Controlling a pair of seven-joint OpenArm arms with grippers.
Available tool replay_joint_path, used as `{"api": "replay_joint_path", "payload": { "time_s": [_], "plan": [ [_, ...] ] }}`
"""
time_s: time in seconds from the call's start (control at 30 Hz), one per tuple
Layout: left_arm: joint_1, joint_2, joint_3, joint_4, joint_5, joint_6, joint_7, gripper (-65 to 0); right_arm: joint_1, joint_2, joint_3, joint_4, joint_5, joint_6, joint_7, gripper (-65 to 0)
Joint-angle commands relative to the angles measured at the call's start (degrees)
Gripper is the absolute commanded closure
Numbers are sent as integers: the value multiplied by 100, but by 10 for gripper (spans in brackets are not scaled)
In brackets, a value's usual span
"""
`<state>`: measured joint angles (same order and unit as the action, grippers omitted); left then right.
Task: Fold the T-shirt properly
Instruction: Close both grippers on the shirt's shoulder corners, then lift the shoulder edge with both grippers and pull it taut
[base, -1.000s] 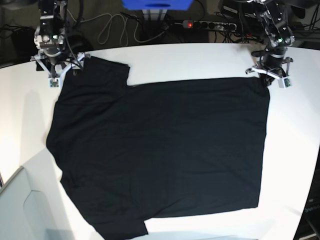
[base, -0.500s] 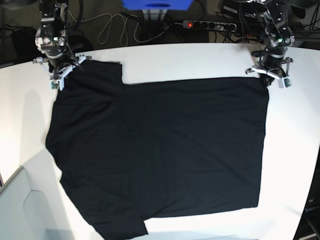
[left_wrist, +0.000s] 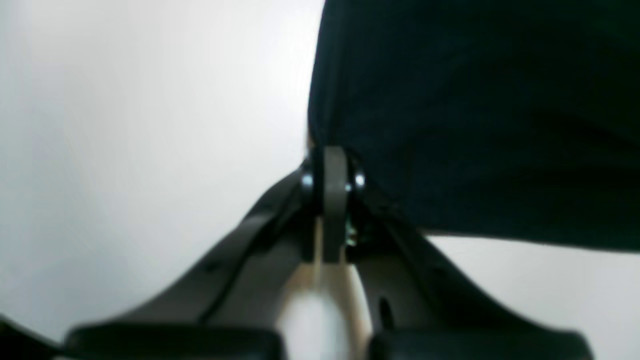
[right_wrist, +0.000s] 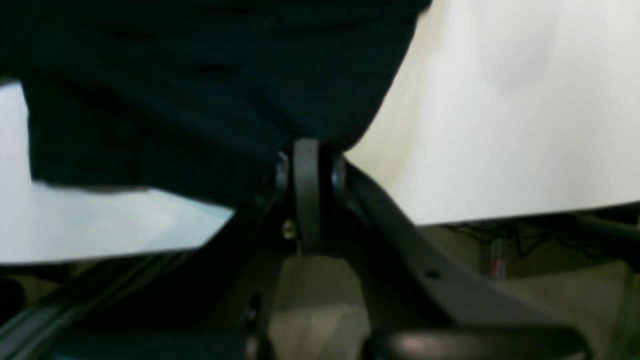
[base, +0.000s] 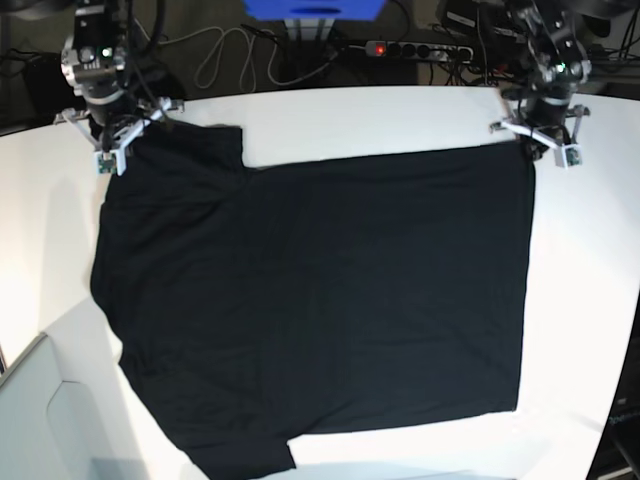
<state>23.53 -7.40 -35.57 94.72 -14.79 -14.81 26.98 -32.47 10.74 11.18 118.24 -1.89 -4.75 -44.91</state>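
A large black short-sleeved cloth T-shirt (base: 310, 300) is shown spread plain side up across the white round-edged tabletop (base: 380, 115), its two far corners pinched. The left gripper (left_wrist: 327, 165) is clamped together on the hem corner, the right gripper (right_wrist: 306, 155) on the sleeve edge. Only thin cloth margins are held, so slippage is judged likely if the lift is uneven or the fabric drags.

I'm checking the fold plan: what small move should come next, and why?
Probably open the right hand to re-grip the cloth. The left hand and right hand are each shut on a corner of the T-shirt, which lies flat on the table.
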Motion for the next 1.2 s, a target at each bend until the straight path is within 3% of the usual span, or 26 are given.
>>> {"api": "replay_joint_path", "payload": {
  "time_s": [0.0,0.33,0.53,0.77,0.83,1.03,1.17],
  "plan": [
    [16,-65,-25,212,-47,8,-127,0,7,38,29,119,-26,-21,108,-2],
    [368,-56,-183,977,-55,8,-127,0,-336,55,20,119,-26,-21,126,-2],
    [500,-56,-192,959,-55,-9,-127,0,-643,64,20,111,-26,-21,486,-2],
    [482,32,-183,941,-38,-9,-127,0,-336,29,-85,84,-26,-13,266,-13],
    [473,32,-183,941,-29,-9,-127,0,-133,55,-103,84,-26,-13,11,-77],
    [482,50,-183,941,-29,-9,-127,0,192,47,-67,-30,-26,-13,-182,-376],
    [491,50,-183,941,-29,-9,-127,0,420,47,-67,-514,-18,-13,-156,-440]
  ]
}}
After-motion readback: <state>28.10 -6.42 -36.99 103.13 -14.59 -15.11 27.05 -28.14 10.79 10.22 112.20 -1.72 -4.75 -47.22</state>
